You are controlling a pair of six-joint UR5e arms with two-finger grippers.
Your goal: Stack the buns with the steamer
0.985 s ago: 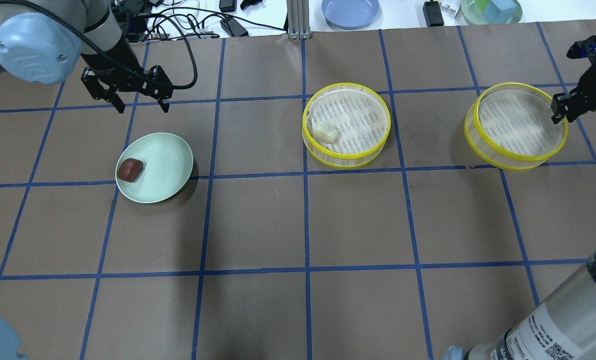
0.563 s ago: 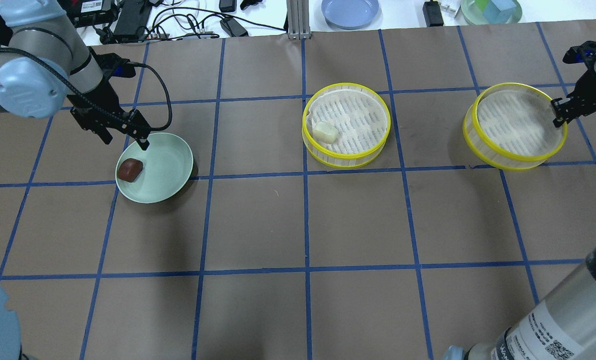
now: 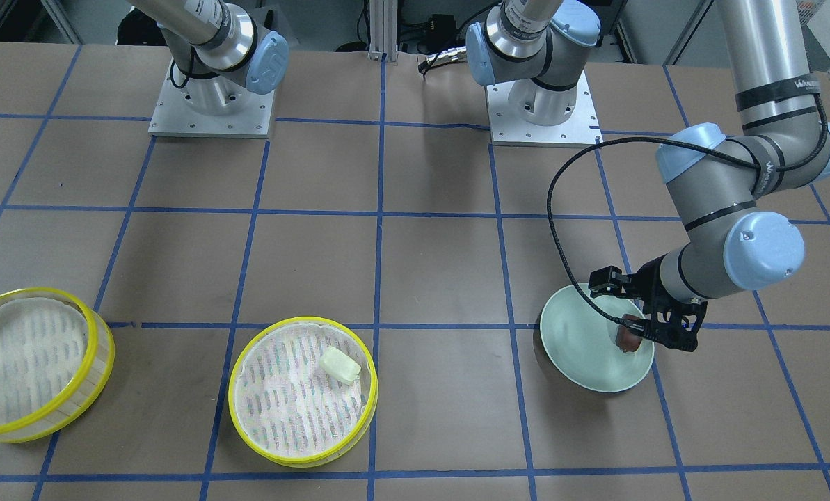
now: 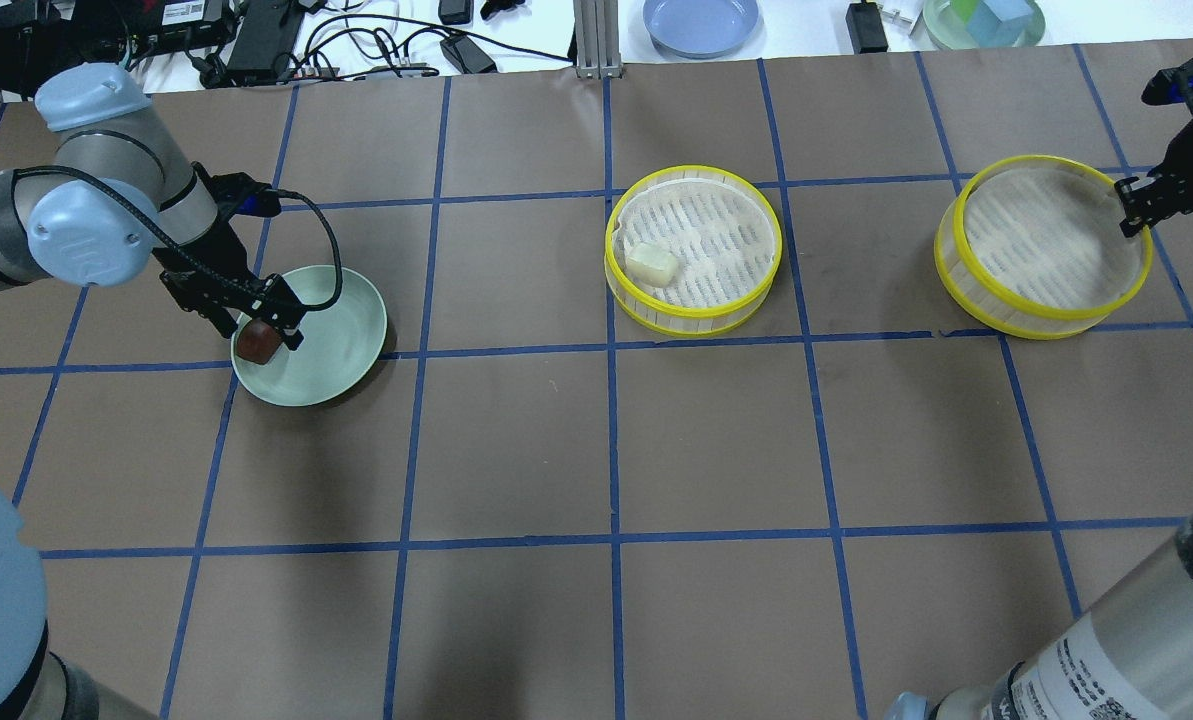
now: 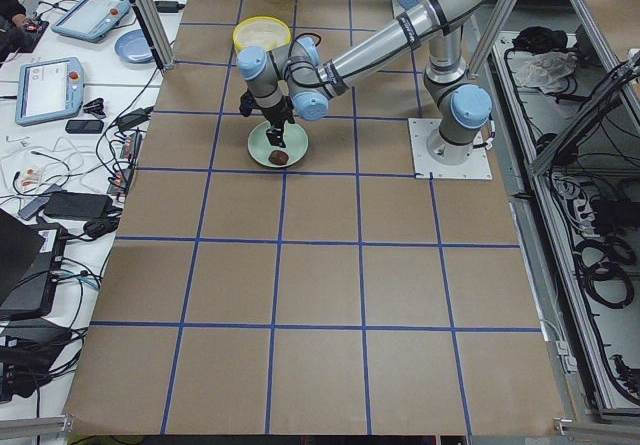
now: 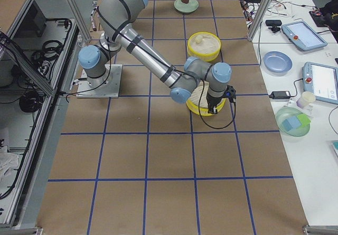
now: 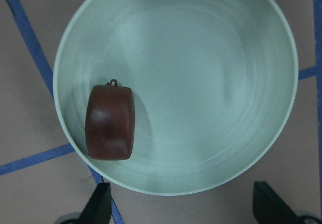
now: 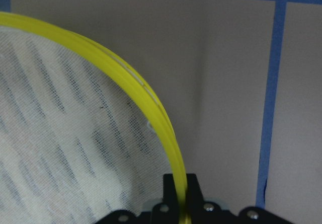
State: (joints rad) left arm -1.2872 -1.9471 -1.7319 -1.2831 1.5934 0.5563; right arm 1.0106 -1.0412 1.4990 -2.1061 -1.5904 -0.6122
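The dark reddish-brown bun (image 4: pixel 255 343) lies at the near-left edge of the pale green plate (image 4: pixel 341 320); it also shows in the left wrist view (image 7: pixel 110 122). My left gripper (image 4: pixel 261 332) is open, low over this bun, its fingers (image 7: pixel 100 206) wide apart and not holding it. The cream-white bun (image 4: pixel 651 263) lies in the middle yellow-rimmed steamer (image 4: pixel 694 300). My right gripper (image 4: pixel 1131 212) is shut on the yellow rim of the empty right steamer (image 4: pixel 1041 300), as the right wrist view (image 8: pixel 181 189) shows.
A blue plate (image 4: pixel 701 22), a glass bowl with coloured blocks (image 4: pixel 984 20), cables (image 4: pixel 356 45) and a metal post (image 4: pixel 594 35) lie beyond the table's far edge. Blue tape lines grid the brown table.
My left gripper has come down from behind the plate to just over the brown bun. My right gripper has closed on the rim of the right steamer.
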